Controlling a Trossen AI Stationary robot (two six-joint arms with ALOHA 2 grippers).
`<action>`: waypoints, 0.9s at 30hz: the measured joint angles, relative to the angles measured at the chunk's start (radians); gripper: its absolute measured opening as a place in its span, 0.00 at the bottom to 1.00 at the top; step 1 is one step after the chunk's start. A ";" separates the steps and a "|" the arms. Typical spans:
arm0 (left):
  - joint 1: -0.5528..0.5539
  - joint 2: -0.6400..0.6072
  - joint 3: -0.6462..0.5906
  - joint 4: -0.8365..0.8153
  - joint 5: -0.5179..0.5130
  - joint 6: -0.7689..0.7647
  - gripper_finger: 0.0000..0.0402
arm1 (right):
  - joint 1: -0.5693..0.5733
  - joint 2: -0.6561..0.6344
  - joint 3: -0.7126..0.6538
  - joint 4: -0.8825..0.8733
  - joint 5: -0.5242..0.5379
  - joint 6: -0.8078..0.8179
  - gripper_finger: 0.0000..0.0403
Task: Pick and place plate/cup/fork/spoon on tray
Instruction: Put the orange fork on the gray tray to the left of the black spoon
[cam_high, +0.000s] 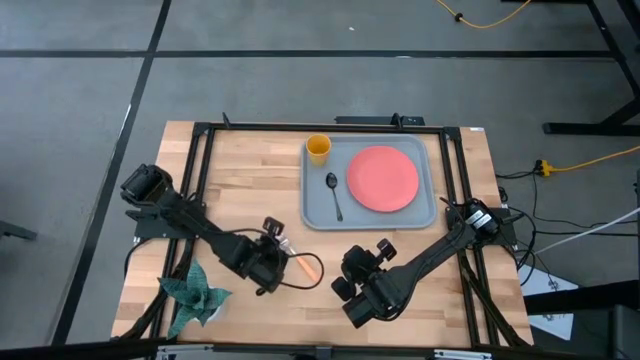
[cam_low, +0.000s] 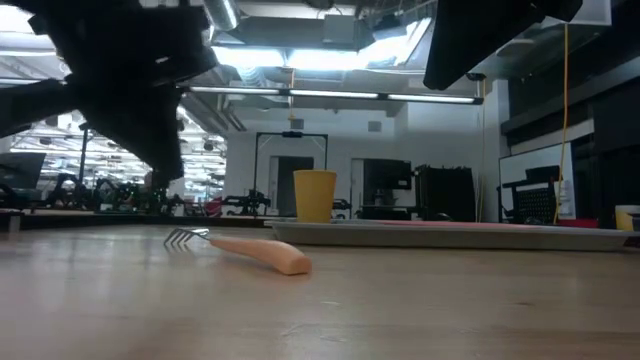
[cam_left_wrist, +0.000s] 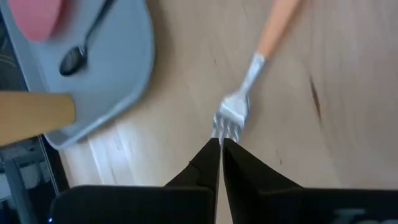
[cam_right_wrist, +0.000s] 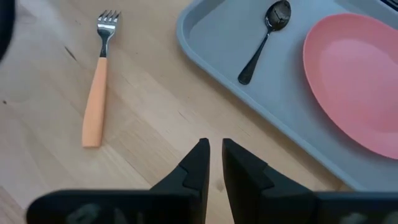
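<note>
Fingers of the left gripper (cam_left_wrist: 221, 146) are nearly pressed together just short of the fork's (cam_high: 305, 264) tines; it should spread and straddle the handle. Right gripper (cam_right_wrist: 212, 152), narrowly parted, waits at six o'clock. Tray (cam_high: 318, 215) at twelve holds plate (cam_high: 383, 178), cup (cam_high: 318, 149), spoon (cam_high: 334, 193).

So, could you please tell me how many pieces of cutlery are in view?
2. The spoon lies in the tray, left of the plate; the fork lies on the wooden table, outside the tray.
</note>
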 joint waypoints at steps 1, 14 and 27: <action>-0.001 0.000 0.000 0.020 -0.001 0.001 0.04 | 0.000 0.000 0.000 0.000 0.000 0.000 0.12; -0.007 0.000 -0.001 0.085 0.093 -0.017 0.08 | 0.018 0.000 0.000 0.002 -0.005 0.000 0.12; -0.007 0.000 -0.001 0.096 0.166 0.023 0.22 | 0.038 0.000 -0.001 0.002 -0.002 0.000 0.12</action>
